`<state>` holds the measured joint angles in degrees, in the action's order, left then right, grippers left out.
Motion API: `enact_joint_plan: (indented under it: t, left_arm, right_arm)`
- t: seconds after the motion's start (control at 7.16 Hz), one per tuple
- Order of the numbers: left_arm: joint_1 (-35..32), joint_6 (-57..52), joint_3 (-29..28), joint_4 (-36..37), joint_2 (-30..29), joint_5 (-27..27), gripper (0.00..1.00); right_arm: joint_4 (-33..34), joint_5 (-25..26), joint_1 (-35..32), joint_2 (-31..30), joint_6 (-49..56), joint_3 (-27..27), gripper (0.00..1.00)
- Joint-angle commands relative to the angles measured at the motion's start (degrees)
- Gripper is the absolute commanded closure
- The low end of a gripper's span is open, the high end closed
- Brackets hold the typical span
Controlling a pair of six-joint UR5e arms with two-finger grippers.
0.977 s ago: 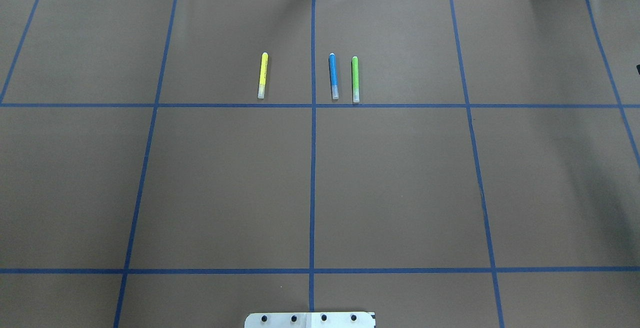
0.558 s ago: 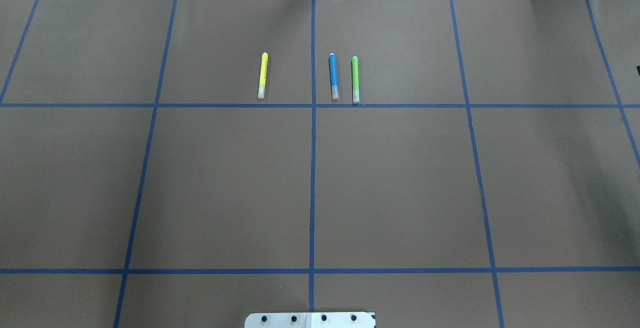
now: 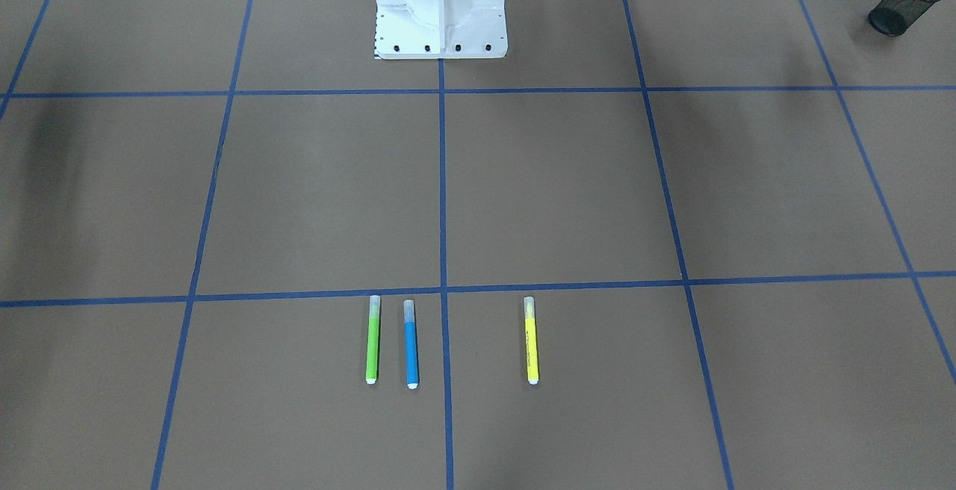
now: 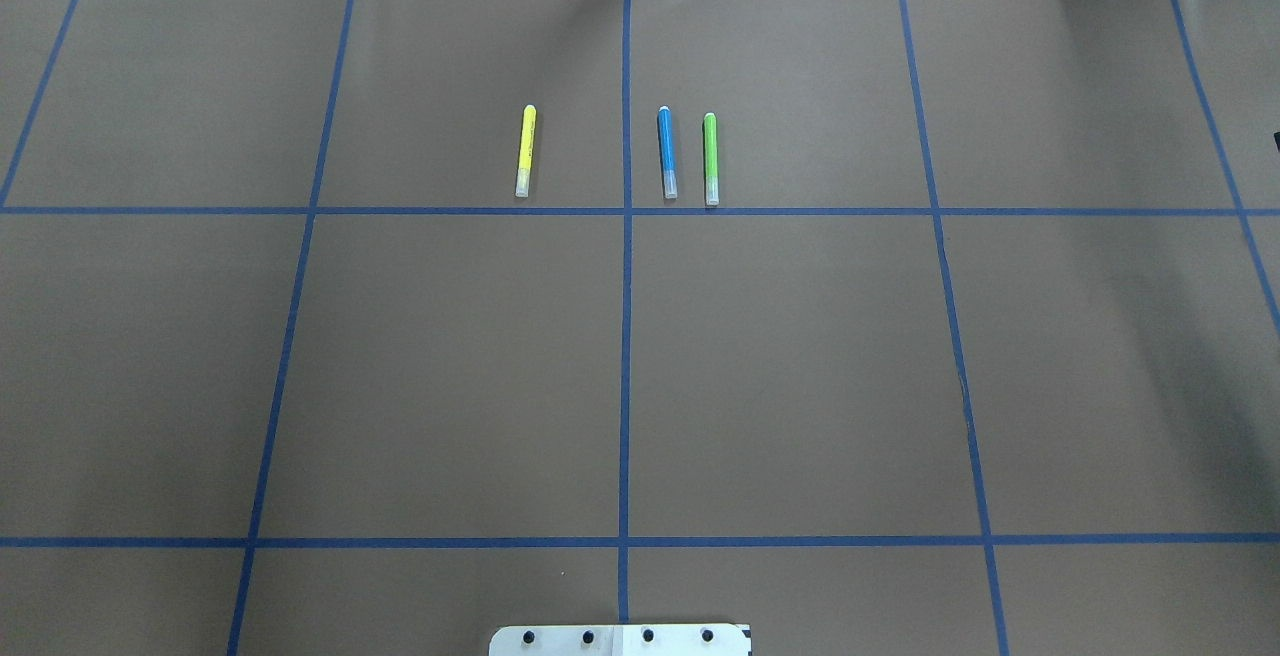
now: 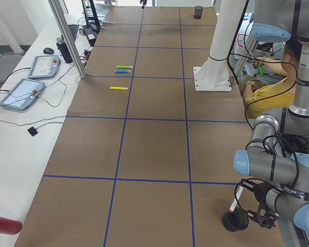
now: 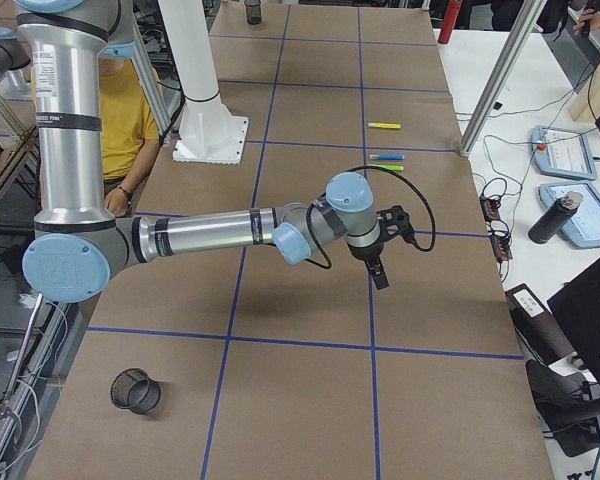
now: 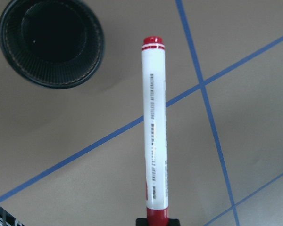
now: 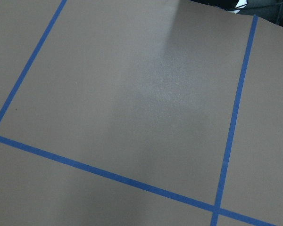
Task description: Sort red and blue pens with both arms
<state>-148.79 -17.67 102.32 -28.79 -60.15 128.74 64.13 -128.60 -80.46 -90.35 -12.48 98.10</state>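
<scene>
The left pincer [image 7: 157, 221] is clamped on the red end of the red pen [image 7: 153, 127]. It holds the pen in the air, near the black mesh cup [image 7: 96, 52] and not inside it. The blue pen [image 4: 667, 151] lies flat on the tabletop [image 4: 800, 386], just beside the green pen [image 4: 711, 158] and well apart from the yellow pen [image 4: 525, 150]. The right pincer [image 6: 380, 275] hangs over the tabletop; I cannot tell whether it is open or closed.

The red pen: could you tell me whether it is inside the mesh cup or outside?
Outside: the left wrist view shows the red pen beside the mesh cup, its end clear of the rim.
</scene>
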Motion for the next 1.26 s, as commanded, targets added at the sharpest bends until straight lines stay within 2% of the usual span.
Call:
enact_joint_plan:
  t: [0.0,0.14,0.7,0.98,1.12]
  left_arm:
    - [0.0,1.2,-10.0,0.1,-3.4,0.0,1.0]
    - [0.2,1.1,-12.7,0.1,-4.3,-0.2,1.0]
    - [0.1,1.2,-17.1,-0.4,-4.7,-0.2,1.0]
    - [0.4,1.1,-20.0,-0.6,-7.3,-0.2,1.0]
    - [0.4,1.1,-21.0,-1.4,-8.2,-0.2,0.65]
  right_arm:
    - [-0.2,0.1,0.0,0.0,-0.2,0.1,0.0]
    - [-0.2,0.1,0.0,0.0,-0.2,0.1,0.0]
    - [-0.3,0.2,0.1,0.2,-0.6,0.0,0.0]
    - [-0.3,0.2,0.2,0.6,-1.3,0.1,0.0]
    - [-0.3,0.2,0.3,0.6,-1.3,0.1,0.0]
